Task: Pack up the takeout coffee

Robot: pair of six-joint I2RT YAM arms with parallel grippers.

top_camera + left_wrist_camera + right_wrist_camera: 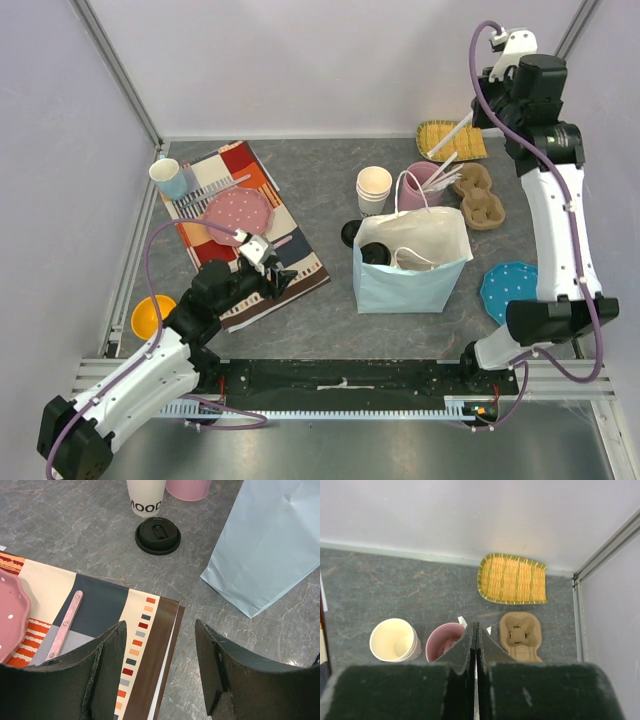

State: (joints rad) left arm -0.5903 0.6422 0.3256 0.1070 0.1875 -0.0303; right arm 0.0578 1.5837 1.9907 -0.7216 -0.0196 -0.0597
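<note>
The light-blue paper bag [410, 268] [270, 545] stands open in the middle of the table. Inside its open top, at the left, sits the takeout coffee [375, 253]; only its round black lid shows. A loose black lid [349, 233] [158, 536] lies flat on the table just left of the bag. My left gripper [277, 277] [160, 626] hangs open and empty over the right edge of the striped placemat [250, 230] [100, 610], left of the bag. My right gripper [487, 108] [476, 626] is raised high at the back right, shut on a white straw.
A stack of lidless white cups [374, 188] [395, 640], a pink cup [425, 183] [442, 642], a cardboard cup carrier [478, 197] [521, 635] and a woven basket [450, 140] [512, 579] stand behind the bag. A pink plate [238, 213], blue-banded cup [170, 178], orange bowl [153, 315] and blue plate [508, 290] lie around.
</note>
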